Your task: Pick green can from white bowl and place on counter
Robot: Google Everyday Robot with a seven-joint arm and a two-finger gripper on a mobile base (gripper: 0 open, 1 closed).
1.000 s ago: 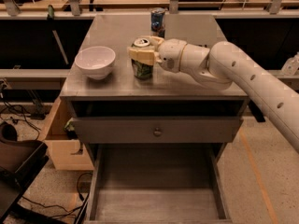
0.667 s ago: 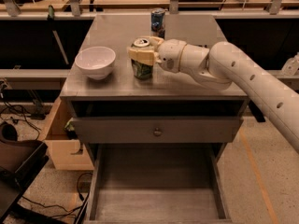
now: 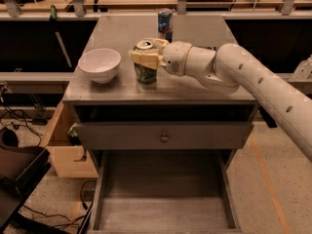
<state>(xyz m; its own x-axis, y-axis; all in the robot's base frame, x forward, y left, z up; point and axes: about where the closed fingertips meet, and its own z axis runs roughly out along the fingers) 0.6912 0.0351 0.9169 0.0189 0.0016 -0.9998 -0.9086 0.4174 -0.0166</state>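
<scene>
Well below the end effector [image 3: 147,52] and nearer the viewer, the cabinet's lower drawer [image 3: 163,199] stands pulled out. A closed drawer [image 3: 165,136] lies between it and the worktop [image 3: 195,89].

On the worktop, the end effector reaches in from the right on a white arm [image 3: 253,77]. Its fingers are opening around the upper part of the green can [image 3: 145,73], one across the near side and one behind the rim. The can stands upright directly beneath the end effector, outside the white bowl [image 3: 99,62]. Its base appears to meet the worktop, though contact cannot be confirmed. The bowl sits to the left of the end effector, apart from the can, with nothing visible in it.

- **Handling:** judged by type, the can is light, thin-walled and smooth. It dents under a hard squeeze and slips under a weak one.
- **Where to hold:** the stiffest purchase is high on the wall just under the rim, where the fingers now sit.
- **Progress:** the task looks nearly complete, with the release under way and a clean withdrawal remaining.

Beyond the end effector, towards the far edge, stands a blue-and-silver can [image 3: 165,21], well apart from the green one.
</scene>
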